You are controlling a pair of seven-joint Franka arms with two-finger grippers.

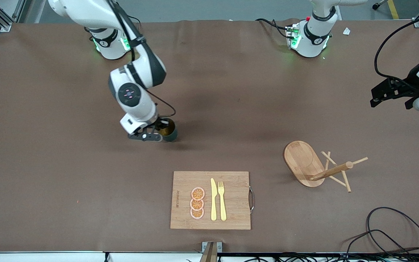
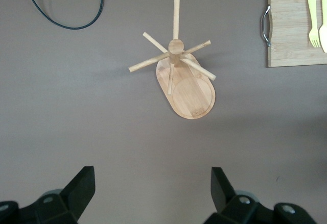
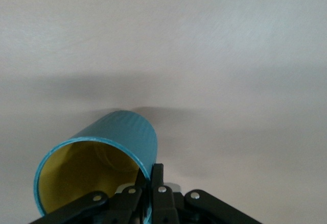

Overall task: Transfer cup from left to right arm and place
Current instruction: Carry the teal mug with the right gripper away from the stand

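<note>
The cup (image 1: 169,131) is a teal-green mug with a yellowish inside. It is tilted, low over the brown table, toward the right arm's end and farther from the front camera than the cutting board. I cannot tell whether it touches the table. My right gripper (image 1: 157,133) is shut on the cup's rim wall, one finger inside and one outside. In the right wrist view the cup (image 3: 122,132) fills the lower part, pinched by the right gripper (image 3: 148,177). The handle is hidden. My left gripper (image 1: 391,103) is open and empty, waiting high at the left arm's end; the left wrist view shows it (image 2: 153,189) wide open.
A wooden cutting board (image 1: 184,182) near the front edge carries orange slices (image 1: 197,203), a yellow knife (image 1: 213,200) and a fork (image 1: 222,201). A wooden mug tree (image 1: 316,165) stands toward the left arm's end, also in the left wrist view (image 2: 186,76). Black cables (image 1: 387,233) lie at the front corner.
</note>
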